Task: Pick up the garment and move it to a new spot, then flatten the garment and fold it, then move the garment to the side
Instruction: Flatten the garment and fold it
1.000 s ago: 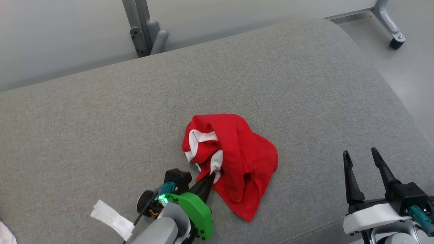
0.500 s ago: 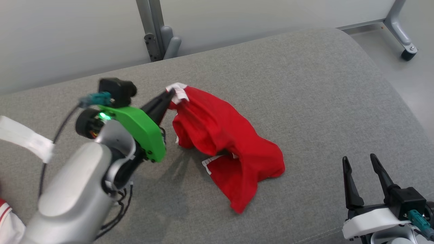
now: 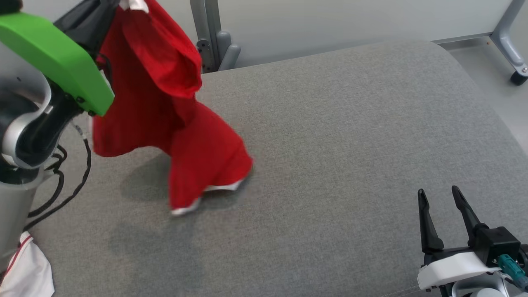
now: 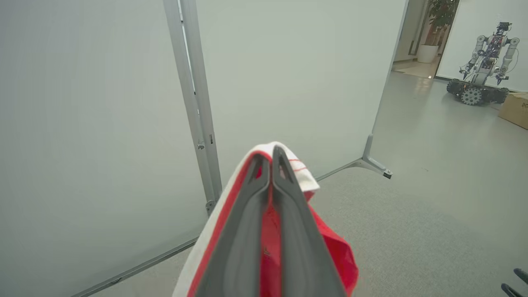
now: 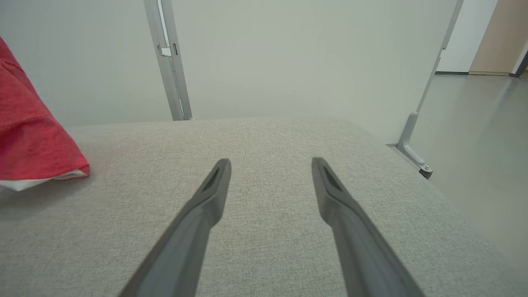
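Hanging garment in left hand

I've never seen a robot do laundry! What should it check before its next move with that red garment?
1. Left gripper shut on the red garment: ok, pinched near its top.
2. Garment lifted off the grey cushion: cannot tell, its white hem hangs right at the surface.
3. Garment hanging flat: not ok, bunched in folds.
4. Right gripper open and empty: ok.
5. Bare cushion to lay it on: ok, ahead of the right gripper.
6. White cloth apart from the garment: ok.
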You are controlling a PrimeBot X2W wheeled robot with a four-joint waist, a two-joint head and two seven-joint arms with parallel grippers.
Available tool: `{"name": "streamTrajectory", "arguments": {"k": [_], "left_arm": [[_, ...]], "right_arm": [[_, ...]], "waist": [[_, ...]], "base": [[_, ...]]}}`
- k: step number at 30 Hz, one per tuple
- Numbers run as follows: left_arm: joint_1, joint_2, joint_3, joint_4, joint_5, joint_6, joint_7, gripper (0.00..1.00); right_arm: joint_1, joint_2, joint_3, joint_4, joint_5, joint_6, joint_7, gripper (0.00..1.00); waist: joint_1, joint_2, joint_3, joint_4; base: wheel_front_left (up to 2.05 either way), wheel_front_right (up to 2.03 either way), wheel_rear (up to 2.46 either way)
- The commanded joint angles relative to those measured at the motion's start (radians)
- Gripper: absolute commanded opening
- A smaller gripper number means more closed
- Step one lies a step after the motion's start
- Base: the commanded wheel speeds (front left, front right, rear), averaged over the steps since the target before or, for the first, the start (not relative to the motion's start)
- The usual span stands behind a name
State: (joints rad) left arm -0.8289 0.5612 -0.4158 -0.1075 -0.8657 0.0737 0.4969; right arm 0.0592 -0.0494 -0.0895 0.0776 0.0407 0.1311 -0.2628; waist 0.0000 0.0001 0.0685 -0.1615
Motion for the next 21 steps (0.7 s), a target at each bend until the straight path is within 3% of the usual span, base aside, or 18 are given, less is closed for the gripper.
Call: {"name": "streamTrajectory", "arguments": {"k": [1,7,12,13,17,21], "left_arm": [[-0.037,-0.001,0.005,-0.022,-0.017,0.006,0.022,0.0],[-0.069,-0.096,-0.052,-0.064,-0.051,0.021,0.061,0.0],[0.056,-0.285,-0.166,0.011,-0.048,0.069,-0.029,0.0],[0.056,-0.285,-0.166,0.011,-0.048,0.069,-0.029,0.0],[0.142,-0.436,-0.266,0.196,-0.019,0.067,-0.153,0.0],[0.167,-0.501,-0.339,0.384,-0.012,0.053,-0.275,0.0]], "right_arm": [[-0.005,-0.002,0.001,0.0,0.001,-0.001,-0.003,1.0],[-0.031,-0.002,0.015,0.003,0.01,-0.001,-0.003,1.0],[-0.059,-0.002,0.036,0.007,0.03,-0.001,-0.003,1.0],[-0.059,-0.002,0.036,0.007,0.03,-0.001,-0.003,1.0],[-0.091,-0.002,0.063,0.013,0.041,-0.001,-0.003,1.0],[-0.127,-0.002,0.089,0.019,0.05,-0.001,-0.003,1.0]], "waist": [[0.0,-0.0001,0.004,0.008],[0.0,-0.0001,0.028,0.009],[0.0,-0.0001,0.076,-0.013],[0.0,-0.0001,0.076,-0.013],[0.0,-0.0001,0.12,-0.048],[0.0,-0.0001,0.157,-0.103]], "base": [[0.0,0.0,0.0],[0.0,0.0,0.0],[0.0,0.0,0.0],[0.0,0.0,0.0],[0.0,0.0,0.0],[0.0,0.0,0.0]]}}
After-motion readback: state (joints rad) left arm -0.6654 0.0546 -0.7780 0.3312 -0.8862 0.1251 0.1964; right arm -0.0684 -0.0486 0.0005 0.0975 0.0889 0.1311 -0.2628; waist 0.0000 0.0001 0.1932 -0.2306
